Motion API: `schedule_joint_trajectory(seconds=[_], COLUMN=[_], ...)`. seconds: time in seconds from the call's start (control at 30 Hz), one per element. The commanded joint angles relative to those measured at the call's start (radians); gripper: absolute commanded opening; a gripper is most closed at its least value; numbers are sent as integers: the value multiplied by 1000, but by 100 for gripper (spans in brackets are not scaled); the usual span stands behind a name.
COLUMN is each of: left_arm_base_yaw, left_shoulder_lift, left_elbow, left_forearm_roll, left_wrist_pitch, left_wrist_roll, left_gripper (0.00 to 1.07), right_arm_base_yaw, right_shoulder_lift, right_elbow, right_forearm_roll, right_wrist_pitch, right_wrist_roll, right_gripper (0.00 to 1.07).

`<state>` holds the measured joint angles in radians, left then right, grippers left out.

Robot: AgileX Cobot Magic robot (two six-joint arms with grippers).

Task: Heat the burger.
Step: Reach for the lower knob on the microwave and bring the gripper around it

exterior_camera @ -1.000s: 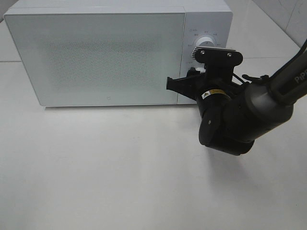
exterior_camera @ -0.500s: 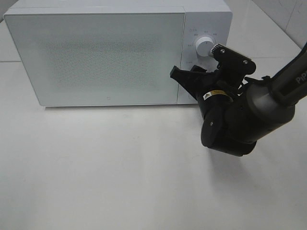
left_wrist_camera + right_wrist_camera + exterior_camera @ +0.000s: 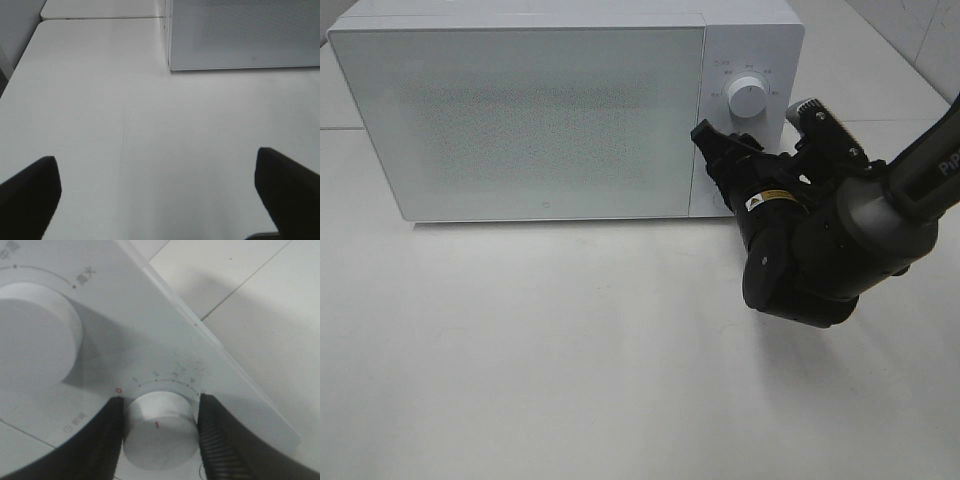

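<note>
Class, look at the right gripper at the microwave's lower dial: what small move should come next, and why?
Probably twist the right gripper to turn the lower dial along its numbered scale. Its fingers sit on either side of that dial and the microwave door is shut, so setting the dial looks like the step at hand.

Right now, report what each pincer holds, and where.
Right pincer grips the lower dial, by its round sides, on the microwave. Left pincer open, empty.
</note>
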<state>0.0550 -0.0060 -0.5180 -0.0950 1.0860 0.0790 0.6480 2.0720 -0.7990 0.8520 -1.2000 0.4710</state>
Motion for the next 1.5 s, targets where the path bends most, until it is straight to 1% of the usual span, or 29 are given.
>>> schedule_joint_trajectory(seconds=[0.03,0.33,0.67,0.9,1.13,1.3,1.5], left_arm_base_yaw=[3,3,3,3,3,3,3], left_shoulder_lift=[-14,-14,-14,-14,-14,-14,-14], left_elbow=[1,1,1,1,1,1,1], left_forearm_roll=[-3,-3,-3,-3,-3,-3,-3], left_wrist_pitch=[-13,-13,-13,-13,-13,-13,-13], left_wrist_roll=[-1,-1,-1,-1,-1,-1,-1], left_gripper=[98,98,98,98,98,98,98], right_arm_base_yaw=[4,4,4,4,4,4,4], right_shoulder_lift=[-3,-3,-3,-3,-3,-3,-3], right_elbow=[-25,-25,-25,-25,-25,-25,-25], right_forearm_roll=[-142,-160,-163,-163,-166,-170,-170], right_wrist_pitch=[-10,-17,-17,-41,-68,-96,-104], right_wrist_roll=[81,260,382,512,592,701,768], right_gripper=[10,10,10,10,10,10,10])
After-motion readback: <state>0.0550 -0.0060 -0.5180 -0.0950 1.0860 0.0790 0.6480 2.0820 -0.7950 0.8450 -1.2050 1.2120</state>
